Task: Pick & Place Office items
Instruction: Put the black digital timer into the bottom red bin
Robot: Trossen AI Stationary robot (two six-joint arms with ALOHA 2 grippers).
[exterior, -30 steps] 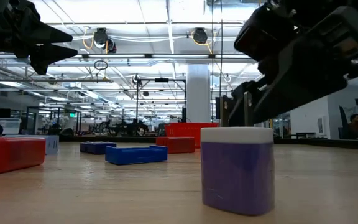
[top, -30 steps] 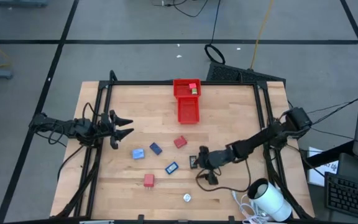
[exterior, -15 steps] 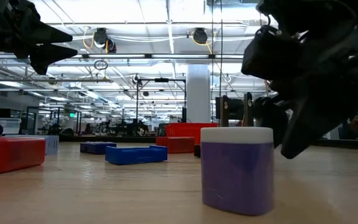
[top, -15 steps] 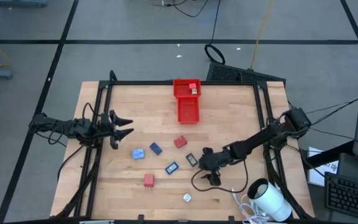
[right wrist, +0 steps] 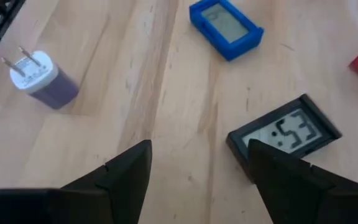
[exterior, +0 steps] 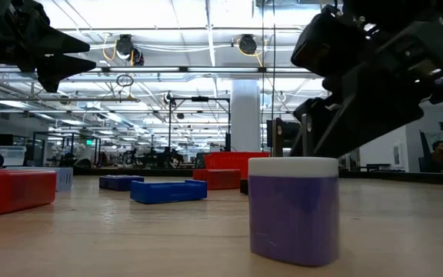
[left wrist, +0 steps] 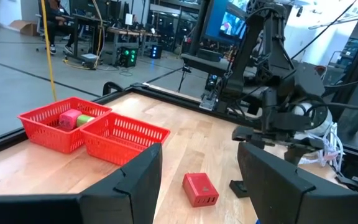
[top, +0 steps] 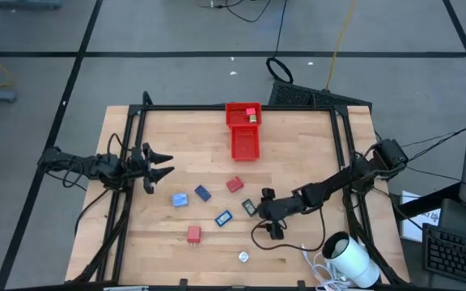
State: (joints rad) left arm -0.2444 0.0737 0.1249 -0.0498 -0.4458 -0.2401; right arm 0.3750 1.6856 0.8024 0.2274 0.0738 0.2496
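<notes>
Two fingers of our right gripper (right wrist: 194, 186) stand apart, empty, just above the black clock (right wrist: 284, 142) at the high view's lower centre. If we descend off-centre, a finger may strike its face and skid it along the tabletop (top: 298, 162). Our left gripper (top: 162, 163) waits spread at mid-left.

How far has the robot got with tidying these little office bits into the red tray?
Only just begun. The red tray holds a couple of small pieces in its far compartment; the near one looks empty. The right gripper is open beside the black clock, holding nothing. The left gripper waits open at the table's left. The blue clock, red pieces and purple plug remain on the table.
</notes>
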